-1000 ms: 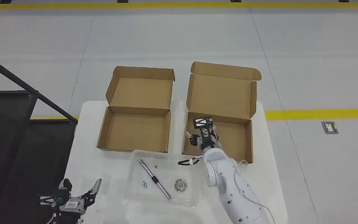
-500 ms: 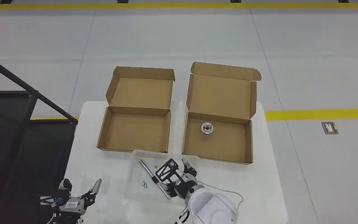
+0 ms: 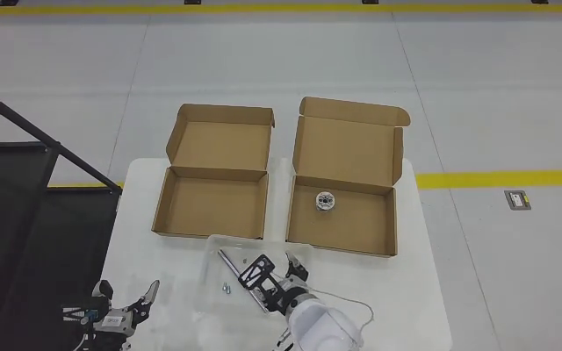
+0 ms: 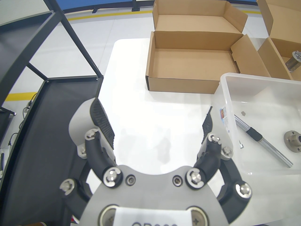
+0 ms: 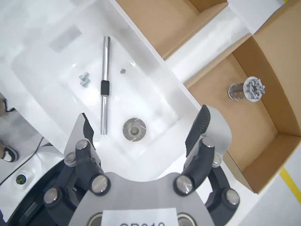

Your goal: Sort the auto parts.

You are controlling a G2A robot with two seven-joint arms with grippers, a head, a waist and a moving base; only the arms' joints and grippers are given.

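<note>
A clear plastic bin (image 5: pixel 150 55) near the table's front holds a long metal rod (image 5: pixel 105 85), a round flange (image 5: pixel 134 130), two small screws (image 5: pixel 84 79) and a tiny nut (image 5: pixel 122 71). My right gripper (image 5: pixel 143 125) hangs open well above the flange, with nothing between its fingers; from above it (image 3: pixel 274 279) is over the bin (image 3: pixel 219 250). A splined metal cylinder (image 3: pixel 326 201) lies in the right cardboard box (image 3: pixel 379 224). The left cardboard box (image 3: pixel 211 204) is empty. My left gripper (image 4: pixel 152 116) stands open above bare table at the front left corner (image 3: pixel 127 294).
Both boxes stand at the back of the white table (image 3: pixel 132 228) with their lids up. A black metal rack (image 4: pixel 58 99) stands just off the table's left edge. Bare table lies between my left gripper and the bin (image 4: pixel 258 78).
My right arm left the splined cylinder in the right box and pulled back to hover open over the bin. The left arm has not moved.
</note>
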